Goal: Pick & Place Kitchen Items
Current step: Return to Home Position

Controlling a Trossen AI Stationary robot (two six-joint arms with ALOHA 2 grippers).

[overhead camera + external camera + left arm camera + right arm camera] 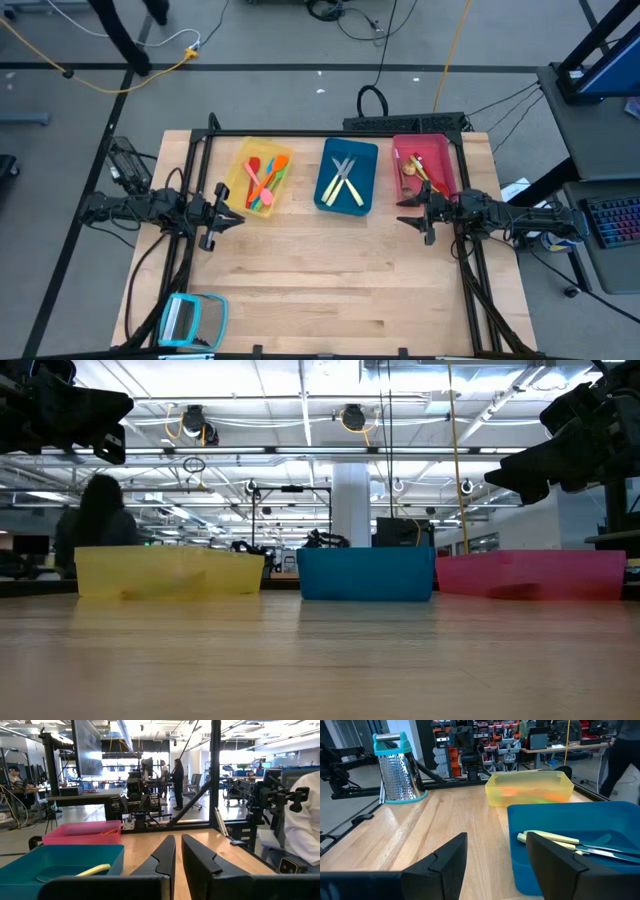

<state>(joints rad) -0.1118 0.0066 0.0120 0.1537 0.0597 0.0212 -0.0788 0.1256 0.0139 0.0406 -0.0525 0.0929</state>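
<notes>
Both arms parked near home, nothing held.
Left gripper (178,838) nearly closed, right gripper (497,836) half open; spatulas (263,181) lie in yellow bin (240,168), just far of left gripper, long axes near-far.

Wooden worktop (330,280) | upper centre, left to right: yellow tray (262,146), blue tray (362,160), red tray (437,155) | lower left: teal-framed grater (193,320)

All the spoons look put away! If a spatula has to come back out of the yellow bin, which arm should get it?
Left, probably. The left gripper hangs right beside the yellow bin, jaws empty. The right gripper sits by the red bin, with the blue bin between.
</notes>
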